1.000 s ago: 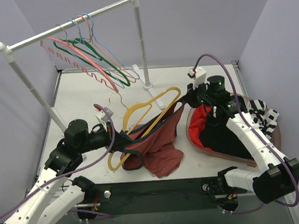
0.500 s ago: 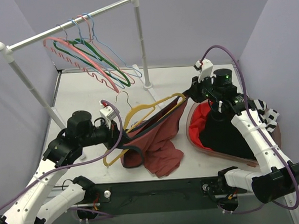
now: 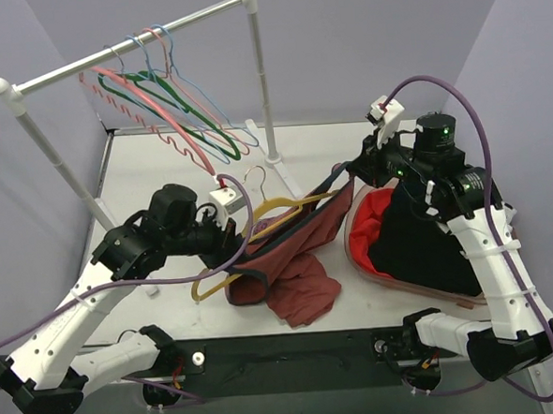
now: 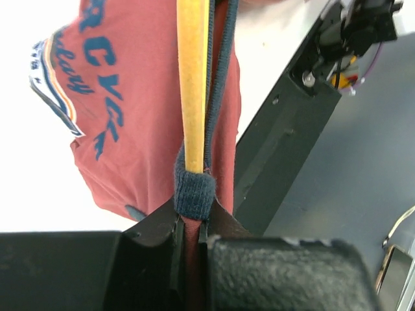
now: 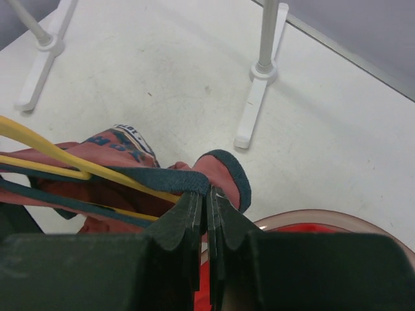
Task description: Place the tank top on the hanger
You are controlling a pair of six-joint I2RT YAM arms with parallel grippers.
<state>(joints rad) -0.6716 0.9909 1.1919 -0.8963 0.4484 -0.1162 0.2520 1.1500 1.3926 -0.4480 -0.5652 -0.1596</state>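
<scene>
The rust-red tank top [image 3: 294, 262] with dark trim hangs stretched between my two grippers above the table. The yellow hanger [image 3: 275, 207] runs through it, its metal hook [image 3: 254, 177] sticking up. My left gripper [image 3: 234, 245] is shut on the tank top's dark-trimmed edge [image 4: 193, 194], with the yellow hanger bar [image 4: 192, 78] lying right against it. My right gripper [image 3: 357, 171] is shut on the tank top's other strap [image 5: 214, 181], with the hanger's yellow arms [image 5: 97, 172] beside it. Blue print [image 4: 91, 71] shows on the chest.
A clothes rail [image 3: 126, 49] at the back left carries pink, green and blue hangers [image 3: 172, 110]. Its white feet [image 5: 254, 97] stand on the table. A brown basket [image 3: 360, 263] at the right holds a bright red garment [image 3: 371, 222], dark clothes and a striped one.
The right gripper has risen, lifting the tank top and hanger higher. The left gripper barely moved, the right gripper moved up and right, pulling the fabric tauter.
</scene>
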